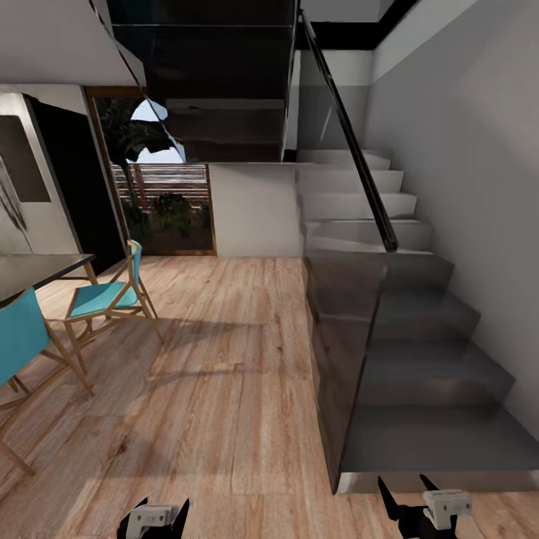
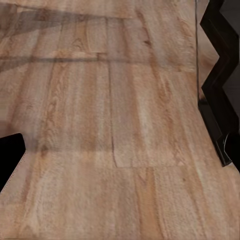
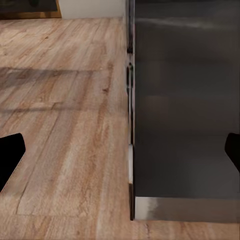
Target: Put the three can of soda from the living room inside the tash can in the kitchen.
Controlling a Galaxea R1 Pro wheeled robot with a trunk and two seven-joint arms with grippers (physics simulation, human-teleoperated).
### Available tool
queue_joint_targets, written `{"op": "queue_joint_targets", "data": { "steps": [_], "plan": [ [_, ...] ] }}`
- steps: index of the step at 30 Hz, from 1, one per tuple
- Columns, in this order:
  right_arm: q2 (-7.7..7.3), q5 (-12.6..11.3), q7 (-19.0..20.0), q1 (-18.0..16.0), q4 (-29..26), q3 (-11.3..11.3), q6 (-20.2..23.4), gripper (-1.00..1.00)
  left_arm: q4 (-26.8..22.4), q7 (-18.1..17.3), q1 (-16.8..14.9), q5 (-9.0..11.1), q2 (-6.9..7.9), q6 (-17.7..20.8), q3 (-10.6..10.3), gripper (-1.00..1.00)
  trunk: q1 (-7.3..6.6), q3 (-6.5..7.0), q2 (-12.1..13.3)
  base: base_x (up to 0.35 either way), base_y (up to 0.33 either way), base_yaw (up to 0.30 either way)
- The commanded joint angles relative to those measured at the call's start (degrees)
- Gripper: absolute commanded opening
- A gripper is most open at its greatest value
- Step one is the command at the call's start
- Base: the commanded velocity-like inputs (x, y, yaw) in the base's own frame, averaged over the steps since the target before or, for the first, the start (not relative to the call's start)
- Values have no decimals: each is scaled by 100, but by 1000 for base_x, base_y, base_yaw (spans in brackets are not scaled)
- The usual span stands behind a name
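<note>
The cans of soda and the tash can are out of view. My left gripper [image 1: 163,506] sits at the bottom edge of the head view, low over the light wood plank floor [image 1: 224,359]. It is open, with bare planks between its fingers [image 2: 11,155]. My right gripper [image 1: 403,488] hangs at the bottom right, just in front of the lowest stair. It is open too and holds nothing, and its fingers [image 3: 10,156] frame the floor and the dark stair side.
A staircase [image 1: 404,337] with a dark glass balustrade [image 1: 340,314] rises on the right. A dark table [image 1: 37,268] with two teal wooden chairs [image 1: 105,299] stands at the left. A wood-framed glass door [image 1: 161,202] is at the back. Plank floor runs between them.
</note>
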Motion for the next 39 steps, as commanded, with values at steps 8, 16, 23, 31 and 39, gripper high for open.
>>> {"op": "queue_joint_targets", "data": {
  "steps": [8, 16, 23, 31, 39],
  "plan": [
    [1, 6, 0, 0, 6, 11, 0, 100, 80, 5, 0, 0, 0, -4, 0, 100, 0, 33, 0, 0, 0, 245],
    [23, 9, 8, 0, 23, 18, 0, 100, 148, 23, 0, 0, 1, -8, -2, 100, 0, 65, 0, 0, 0, 245],
    [32, 9, 9, 0, 40, 53, 0, 100, 154, 26, 0, 0, 1, -8, -3, 100, 0, 93, 0, 0, 0, 245],
    [27, 9, -126, 0, 51, 236, 0, 100, 156, 26, 0, 0, -1, -8, -5, 100, 0, 105, 0, 0, 0, 246],
    [27, 14, -298, 0, 97, 449, 7, 100, 163, 26, 0, 0, -1, -8, -3, 100, 0, 106, 0, 0, 0, 247]
  ]
}}
